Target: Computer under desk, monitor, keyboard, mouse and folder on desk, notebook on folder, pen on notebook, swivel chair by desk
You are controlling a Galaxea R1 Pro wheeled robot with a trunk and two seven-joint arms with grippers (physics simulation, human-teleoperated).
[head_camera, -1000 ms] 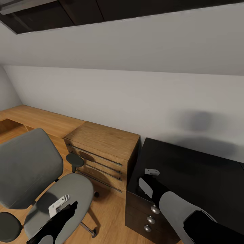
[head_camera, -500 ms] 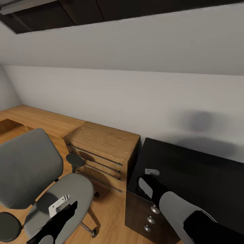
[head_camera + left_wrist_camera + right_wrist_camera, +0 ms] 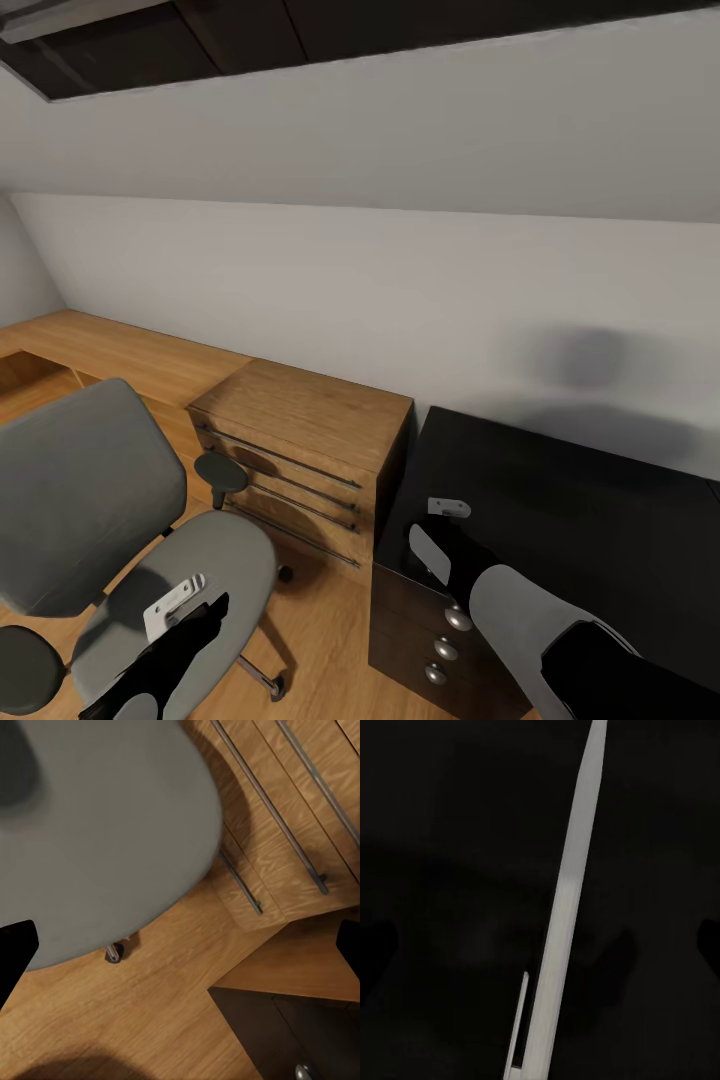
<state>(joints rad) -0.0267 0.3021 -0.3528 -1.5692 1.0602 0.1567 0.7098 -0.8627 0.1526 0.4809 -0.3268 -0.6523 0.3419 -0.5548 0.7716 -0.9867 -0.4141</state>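
Though glossy black, the desk (image 3: 600, 520) stands beside a wooden chest of drawers.

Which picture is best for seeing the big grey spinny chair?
The head view is best. It shows the chair with its tall back, seat, black armrests and a bit of its base, beside the wooden drawers. The left wrist view gives just part of the grey seat from above. The right wrist view looks at dark desk.

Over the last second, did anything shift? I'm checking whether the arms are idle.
Nothing visibly changed. The left gripper hangs over the swivel chair seat as before, the right gripper over the desk corner, beside the wooden chest of drawers. The head camera has not moved either.
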